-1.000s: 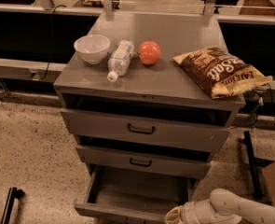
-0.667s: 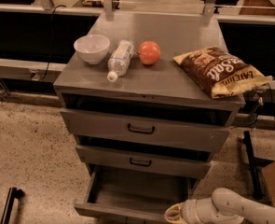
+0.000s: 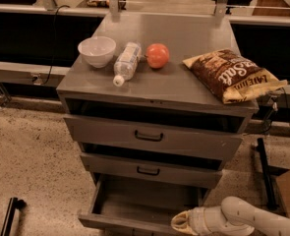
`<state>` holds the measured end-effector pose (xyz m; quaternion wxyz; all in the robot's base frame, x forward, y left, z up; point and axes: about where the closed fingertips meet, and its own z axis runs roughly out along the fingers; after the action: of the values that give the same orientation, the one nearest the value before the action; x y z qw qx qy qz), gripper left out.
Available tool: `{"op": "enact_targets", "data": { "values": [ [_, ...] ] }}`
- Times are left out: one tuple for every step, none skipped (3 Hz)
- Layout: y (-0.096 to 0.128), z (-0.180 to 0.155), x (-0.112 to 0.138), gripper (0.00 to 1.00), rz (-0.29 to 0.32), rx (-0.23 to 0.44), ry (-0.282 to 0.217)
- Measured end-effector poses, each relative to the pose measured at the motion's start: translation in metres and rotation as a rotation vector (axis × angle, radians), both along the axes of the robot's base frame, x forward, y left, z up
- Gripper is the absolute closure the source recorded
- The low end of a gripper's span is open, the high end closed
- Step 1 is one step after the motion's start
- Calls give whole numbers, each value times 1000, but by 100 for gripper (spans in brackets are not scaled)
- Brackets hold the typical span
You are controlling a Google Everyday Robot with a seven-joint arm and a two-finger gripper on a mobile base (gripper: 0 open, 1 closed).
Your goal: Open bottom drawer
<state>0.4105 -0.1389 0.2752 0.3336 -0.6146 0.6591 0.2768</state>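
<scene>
In the camera view, a grey metal cabinet [image 3: 73, 113] stands on a speckled floor [image 3: 31, 166], and its flat top serves as a counter [image 3: 184, 85]. On the counter lie a white bowl [image 3: 97, 50], a clear plastic bottle [image 3: 125, 63] on its side just beside the bowl, a round red-orange fruit [image 3: 157, 55], and a brown bag of crisps [image 3: 231, 75] well apart at the right edge.

Below the counter, the top drawer [image 3: 110, 132] and the middle drawer [image 3: 110, 163] each show a dark gap above their fronts. The bottom drawer [image 3: 144, 200] is at the foot of the cabinet and is pulled well out towards the camera. Its grey tray lies open to view and looks bare. Its front runs along the lower edge of the view, so its handle cannot be seen.

The gripper [image 3: 177, 223] comes in low from the right on a pale arm [image 3: 252, 219]. It sits at the right end of the drawer's front, touching it or just beside it. The fingers [image 3: 184, 216] look drawn together at the tips, with nothing visible between them.

As a judgement, the opening itself is done or nearly so. At most a little more pull is left, and then the arm can draw clear of the drawer.
</scene>
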Motion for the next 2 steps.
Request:
{"op": "enact_targets", "data": {
  "values": [
    [3, -4, 1, 100, -5, -6, -16],
    [12, -3, -6, 100, -60, -4, -90]
  ]
}}
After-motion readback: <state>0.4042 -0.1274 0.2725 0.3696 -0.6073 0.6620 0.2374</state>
